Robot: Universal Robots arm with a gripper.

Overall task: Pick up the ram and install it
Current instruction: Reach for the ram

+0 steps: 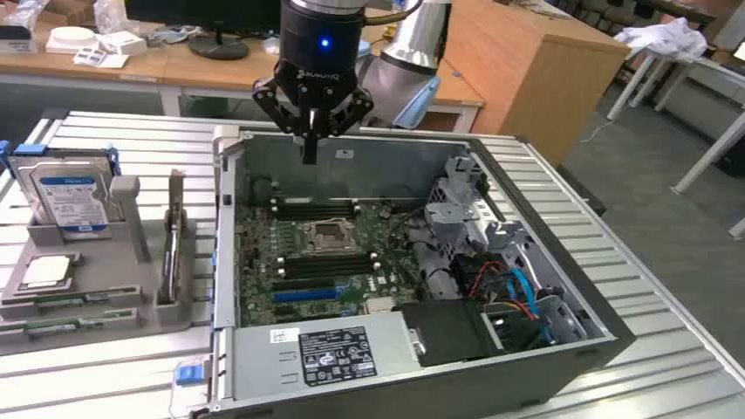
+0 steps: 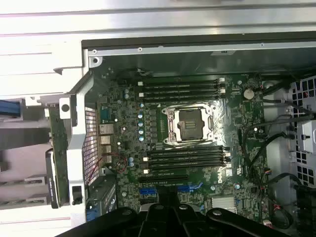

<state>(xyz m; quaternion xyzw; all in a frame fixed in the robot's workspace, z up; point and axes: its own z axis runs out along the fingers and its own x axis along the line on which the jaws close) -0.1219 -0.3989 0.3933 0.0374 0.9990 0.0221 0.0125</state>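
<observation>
Nearest to us: power supply (image 1: 331, 356), a silver box with a black-and-white label, at the near end of the open computer case (image 1: 225, 262).

We list the rest from the exterior view's left to its right.

1. Hard drive (image 1: 68, 199), silver with a blue label, upright at the far end of a grey holder (image 1: 134, 223).
2. Processor chip (image 1: 47, 272), small, square and silver, flat in a recess of the holder, nearer us than the drive.
3. Two narrow green strips (image 1: 64, 301), flat at the holder's near end. They are the ram.
4. Expansion card, long and thin, on its edge in a slot of the holder, just outside the case's wall. In the wrist view we see its green board (image 2: 55, 148). Nothing grips it.
5. Gripper (image 1: 310, 150), black, pointing straight down over the far end of the case, well apart from the ram. We record its fingers pressed together with nothing between them.
6. Motherboard (image 1: 262, 253), green, flat on the case floor, with a square metal-framed socket (image 1: 330, 236) between two banks of long dark slots (image 1: 326, 264).
7. Metal drive cage (image 1: 460, 196) with red and blue cables (image 1: 512, 284) nearer us.
8. Slatted metal table (image 1: 652, 288) under everything.
9. Wooden cabinet (image 1: 524, 61) behind.
</observation>
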